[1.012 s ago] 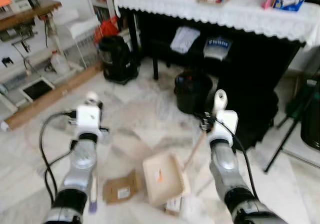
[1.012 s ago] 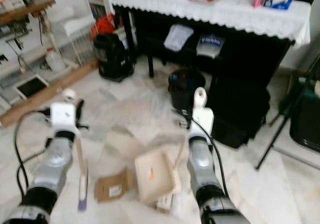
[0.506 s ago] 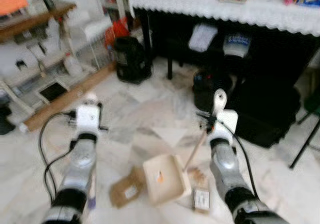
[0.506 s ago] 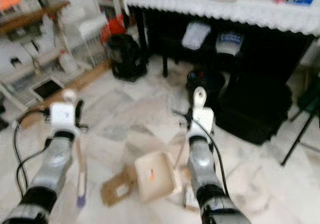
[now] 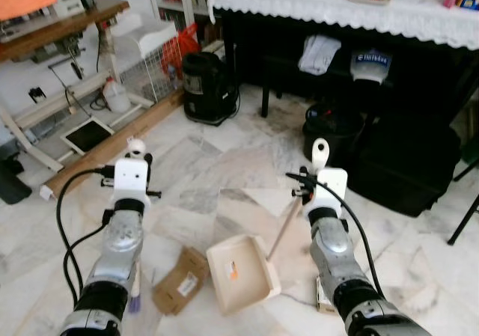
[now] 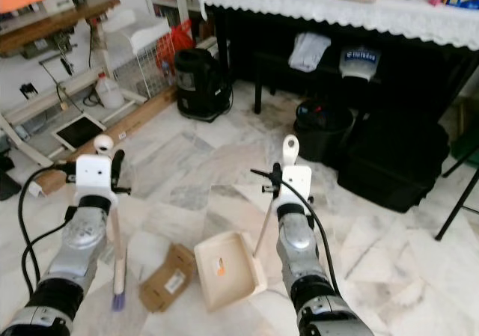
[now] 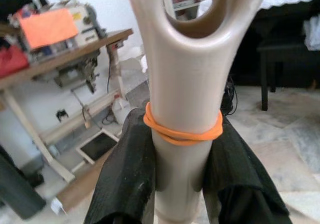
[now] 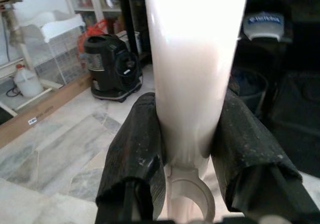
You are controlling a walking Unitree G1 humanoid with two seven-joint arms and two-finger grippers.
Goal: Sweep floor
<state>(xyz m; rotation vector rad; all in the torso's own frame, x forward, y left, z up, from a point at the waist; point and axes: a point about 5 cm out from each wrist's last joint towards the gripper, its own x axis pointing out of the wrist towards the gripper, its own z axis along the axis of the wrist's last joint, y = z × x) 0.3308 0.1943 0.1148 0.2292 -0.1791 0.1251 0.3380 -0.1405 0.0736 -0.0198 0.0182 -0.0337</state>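
2 claws clamped, broom bristles half-hidden

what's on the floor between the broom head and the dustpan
A flattened cardboard piece with a white label lies on the marble floor between the broom's purple bristles and the beige dustpan, in the right eye view.

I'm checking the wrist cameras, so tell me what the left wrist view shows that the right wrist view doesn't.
Left wrist view alone: the left gripper clamped on the broom handle, an orange rubber band around it, and a sewing machine on a wooden table.

Right wrist view alone: the right gripper clamped on the dustpan handle and a black vacuum cleaner.

Both: black fingers around a pale handle, above marble floor.
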